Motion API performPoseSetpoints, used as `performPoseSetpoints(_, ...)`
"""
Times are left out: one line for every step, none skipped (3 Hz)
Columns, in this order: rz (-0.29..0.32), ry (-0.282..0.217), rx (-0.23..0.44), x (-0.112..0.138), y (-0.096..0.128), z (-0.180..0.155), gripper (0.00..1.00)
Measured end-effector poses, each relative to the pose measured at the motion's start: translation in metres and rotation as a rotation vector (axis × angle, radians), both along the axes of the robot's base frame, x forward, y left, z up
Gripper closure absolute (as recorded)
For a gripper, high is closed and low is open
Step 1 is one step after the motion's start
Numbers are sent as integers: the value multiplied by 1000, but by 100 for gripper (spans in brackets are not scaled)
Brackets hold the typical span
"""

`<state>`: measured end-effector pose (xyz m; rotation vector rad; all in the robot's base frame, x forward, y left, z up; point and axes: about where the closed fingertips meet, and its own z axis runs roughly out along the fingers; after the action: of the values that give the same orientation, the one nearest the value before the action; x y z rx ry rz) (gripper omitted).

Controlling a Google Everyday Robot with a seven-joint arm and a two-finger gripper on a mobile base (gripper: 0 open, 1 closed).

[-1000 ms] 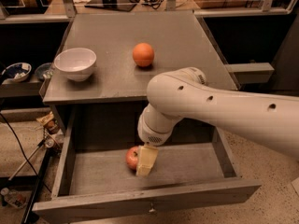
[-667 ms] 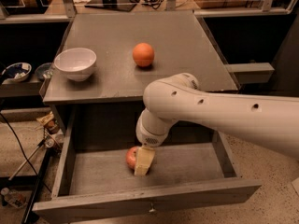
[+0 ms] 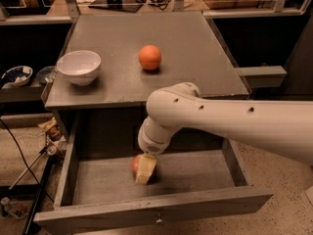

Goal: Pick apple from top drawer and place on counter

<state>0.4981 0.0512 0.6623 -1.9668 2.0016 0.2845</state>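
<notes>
The red apple (image 3: 134,164) lies on the floor of the open top drawer (image 3: 200,174), left of its middle. My gripper (image 3: 144,171) hangs from the white arm (image 3: 220,121) down into the drawer and sits right against the apple's right side, covering most of it. The arm reaches in from the right, across the front edge of the counter (image 3: 195,48).
A smooth orange fruit (image 3: 149,57) sits mid-counter and a white bowl (image 3: 78,66) at its left edge. The drawer's front panel (image 3: 146,213) with a small knob juts toward me. Cables and clutter lie on the floor to the left (image 3: 29,165).
The arm has shifted slightly left, and the gripper has closed in a little more over the apple. The apple, orange and bowl have not moved.
</notes>
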Motion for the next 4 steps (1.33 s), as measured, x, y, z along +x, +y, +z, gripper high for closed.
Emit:
performPoseSetpoints(0,7,4,-2,0,-4,0)
performPoseSetpoints(2,34,20,-5,5,-18,0)
performPoseSetpoints(10,75,44,-10,2,-41,0)
performPoseSetpoints(-1,59,53,-8,0,-37,0)
